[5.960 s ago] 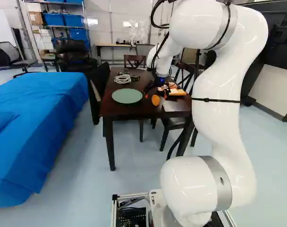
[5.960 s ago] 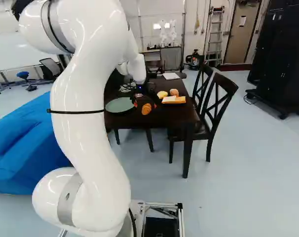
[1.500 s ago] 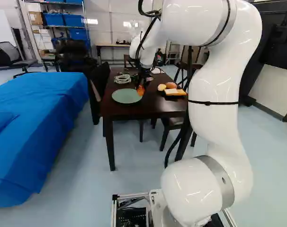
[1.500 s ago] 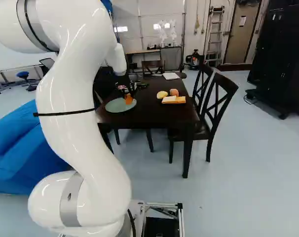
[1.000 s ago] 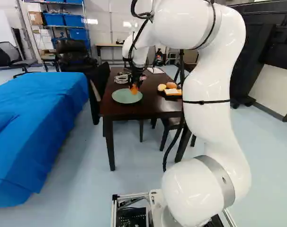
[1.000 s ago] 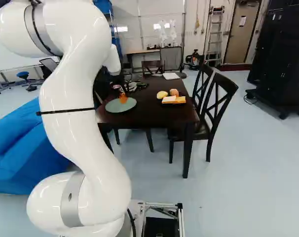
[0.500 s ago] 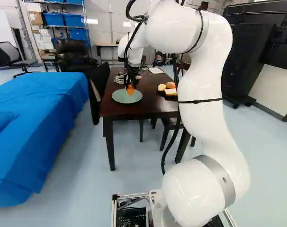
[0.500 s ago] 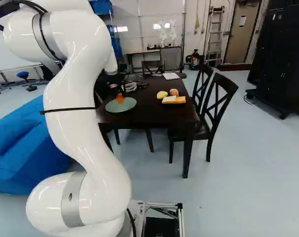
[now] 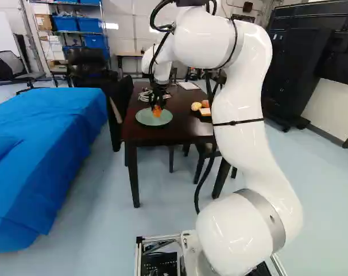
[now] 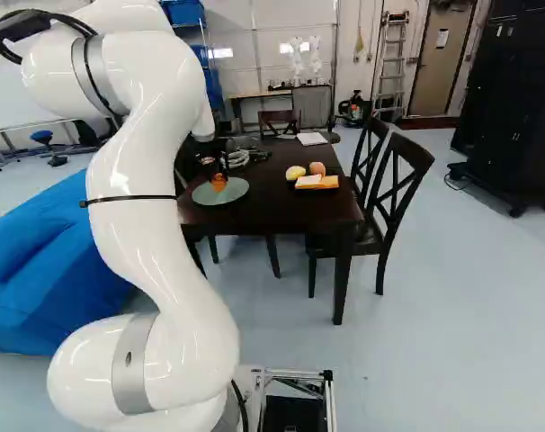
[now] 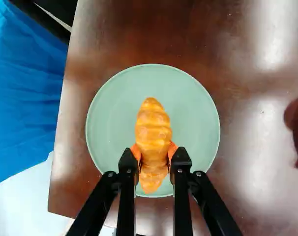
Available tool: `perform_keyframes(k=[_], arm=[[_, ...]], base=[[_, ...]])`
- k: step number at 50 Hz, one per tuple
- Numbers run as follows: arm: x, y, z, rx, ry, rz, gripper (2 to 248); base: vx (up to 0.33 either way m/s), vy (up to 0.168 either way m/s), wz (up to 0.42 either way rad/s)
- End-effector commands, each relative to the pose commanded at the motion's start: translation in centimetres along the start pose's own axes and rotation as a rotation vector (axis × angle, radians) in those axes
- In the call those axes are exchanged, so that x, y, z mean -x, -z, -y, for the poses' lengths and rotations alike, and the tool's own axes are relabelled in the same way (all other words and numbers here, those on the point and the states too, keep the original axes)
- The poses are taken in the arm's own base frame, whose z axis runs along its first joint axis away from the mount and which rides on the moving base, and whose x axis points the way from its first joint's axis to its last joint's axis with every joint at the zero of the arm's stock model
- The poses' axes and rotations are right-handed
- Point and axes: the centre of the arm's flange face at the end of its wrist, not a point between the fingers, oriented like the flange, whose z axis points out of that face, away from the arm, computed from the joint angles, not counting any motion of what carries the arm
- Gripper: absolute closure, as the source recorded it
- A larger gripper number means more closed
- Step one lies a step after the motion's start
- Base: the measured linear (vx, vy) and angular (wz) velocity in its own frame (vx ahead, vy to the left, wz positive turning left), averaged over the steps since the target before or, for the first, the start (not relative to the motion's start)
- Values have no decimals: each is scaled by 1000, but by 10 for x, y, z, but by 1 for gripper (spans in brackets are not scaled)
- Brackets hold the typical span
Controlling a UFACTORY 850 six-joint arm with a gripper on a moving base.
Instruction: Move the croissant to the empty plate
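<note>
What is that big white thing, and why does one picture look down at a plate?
The big white thing is a robot arm. Two pictures come from cameras behind it, one to its left and one to its right. The third comes from a camera on its wrist, looking along the gripper, which works like a hand. Its two fingers pinch a croissant from both sides, over a green plate. I can't tell if the croissant touches the plate. The plate sits on a brown table, with bread and a coil of cable on it too.
</note>
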Motion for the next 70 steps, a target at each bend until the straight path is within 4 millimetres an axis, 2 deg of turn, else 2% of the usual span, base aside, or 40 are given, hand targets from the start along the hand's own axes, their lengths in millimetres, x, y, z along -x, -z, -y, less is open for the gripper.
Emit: perform_keyframes(k=[15, 41, 42, 46, 47, 52, 53, 57, 58, 62, 63, 70], arm=[[0, -22, 0, 1, -1, 12, 172], [0, -22, 0, 1, -1, 12, 170], [0, -22, 0, 1, -1, 12, 143], [0, -22, 0, 1, -1, 12, 143], [0, -22, 0, 1, -1, 12, 109], [0, -22, 0, 1, -1, 12, 109], [0, -22, 0, 1, -1, 12, 75], [0, -22, 0, 1, -1, 12, 75], [0, -22, 0, 1, -1, 12, 40], [0, -22, 0, 1, -1, 12, 40], [0, -22, 0, 1, -1, 12, 6], [0, -22, 0, 1, -1, 12, 3]], base=[[0, 0, 0], [0, 0, 0], [0, 0, 0], [0, 0, 0], [0, 0, 0], [0, 0, 0], [0, 0, 0], [0, 0, 0], [0, 0, 0], [0, 0, 0], [0, 0, 0], [0, 0, 0]])
